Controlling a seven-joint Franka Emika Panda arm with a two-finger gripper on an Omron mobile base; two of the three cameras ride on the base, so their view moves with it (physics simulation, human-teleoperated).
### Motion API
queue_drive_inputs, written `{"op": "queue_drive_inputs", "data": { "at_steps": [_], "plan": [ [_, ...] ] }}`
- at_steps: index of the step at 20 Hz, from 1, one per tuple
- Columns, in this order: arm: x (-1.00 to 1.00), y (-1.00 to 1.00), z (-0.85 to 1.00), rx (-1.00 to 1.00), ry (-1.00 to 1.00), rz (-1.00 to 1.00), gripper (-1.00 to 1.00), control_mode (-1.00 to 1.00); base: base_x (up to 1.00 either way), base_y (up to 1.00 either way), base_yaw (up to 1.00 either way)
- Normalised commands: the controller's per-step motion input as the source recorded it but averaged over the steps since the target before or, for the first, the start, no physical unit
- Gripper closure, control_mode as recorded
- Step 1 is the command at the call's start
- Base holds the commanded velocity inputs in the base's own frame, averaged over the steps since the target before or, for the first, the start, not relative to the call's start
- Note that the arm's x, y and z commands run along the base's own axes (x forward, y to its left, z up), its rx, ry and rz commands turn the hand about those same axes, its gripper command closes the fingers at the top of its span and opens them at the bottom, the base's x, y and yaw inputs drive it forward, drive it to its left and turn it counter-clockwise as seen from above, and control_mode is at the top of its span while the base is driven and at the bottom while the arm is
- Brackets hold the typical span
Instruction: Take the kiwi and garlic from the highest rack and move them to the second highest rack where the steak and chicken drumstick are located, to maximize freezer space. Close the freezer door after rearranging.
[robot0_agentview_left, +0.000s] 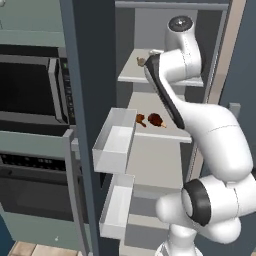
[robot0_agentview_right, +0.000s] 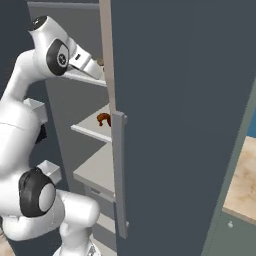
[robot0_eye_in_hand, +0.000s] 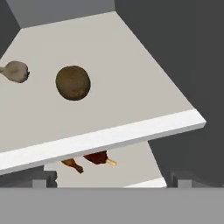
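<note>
**Both pieces still on the top shelf; nothing moved yet**

The gripper hovers above the front edge of the top shelf, its two fingers spread wide and holding nothing. Ahead of it and off to its left in the hand view, the kiwi sits on that shelf, with the garlic farther left, near it but apart. Neither touches the fingers.

Below the shelf lip, just under the gripper, two pieces lie on the second shelf: the chicken drumstick and a darker piece beside it, presumably the steak. From the left base view these read as two small reddish-brown lumps side by side.

As I judge it, the task is at its start: kiwi and garlic both remain to be carried down, and the freezer door stands open with its clear bins facing in, so closing is also left.

The shelf edge cuts off much of the lower two pieces, so telling steak from drumstick is uncertain. In both base views the hand itself can be seen, but the garlic cannot be made out there.
</note>
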Motion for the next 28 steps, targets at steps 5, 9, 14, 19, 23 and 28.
{"op": "queue_drive_inputs", "data": {
  "at_steps": [5,9,14,19,23,28],
  "plan": [
    [0.61,-0.24,0.00,0.05,0.00,0.00,-1.00,-1.00,0.00,0.00,0.00],
    [0.61,-0.13,-0.04,0.06,0.00,0.00,-1.00,-1.00,0.00,0.00,0.00],
    [0.49,-0.04,-0.12,0.03,0.00,0.00,-1.00,-1.00,0.00,0.00,0.00],
    [0.41,0.00,-0.19,0.00,0.00,0.00,-1.00,-1.00,0.00,0.00,0.00],
    [0.39,0.00,-0.21,0.00,0.00,0.00,-1.00,-1.00,0.00,0.00,0.00],
    [0.35,-0.03,-0.18,0.01,0.00,0.01,-1.00,-1.00,0.00,0.00,0.00]
  ]
}}
